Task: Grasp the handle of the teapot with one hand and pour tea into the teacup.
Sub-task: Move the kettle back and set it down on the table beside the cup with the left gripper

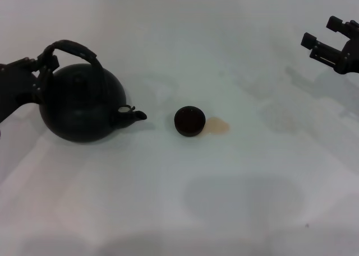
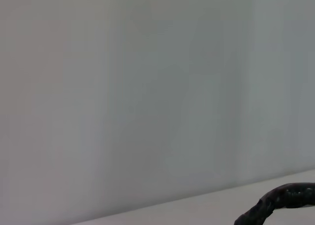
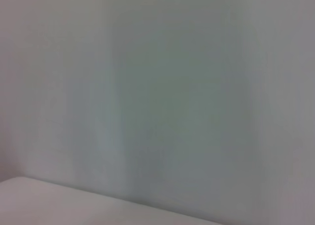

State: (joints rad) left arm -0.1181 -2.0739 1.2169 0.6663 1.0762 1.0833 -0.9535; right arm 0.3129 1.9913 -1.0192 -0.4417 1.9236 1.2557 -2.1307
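The matte-black teapot (image 1: 84, 103) stands at the left of the white table, its short spout (image 1: 136, 115) pointing right toward the teacup (image 1: 189, 121). The cup is small, round and dark, and stands upright a short way right of the spout. My left gripper (image 1: 46, 63) is shut on the left end of the arched handle (image 1: 76, 49). In the left wrist view only a dark curved piece of the handle (image 2: 283, 200) shows. My right gripper (image 1: 324, 38) hangs open at the far right, well away from both.
A pale amber stain (image 1: 219, 125) lies on the white table (image 1: 241, 200) just right of the cup. The right wrist view shows only a plain pale wall and a strip of table edge.
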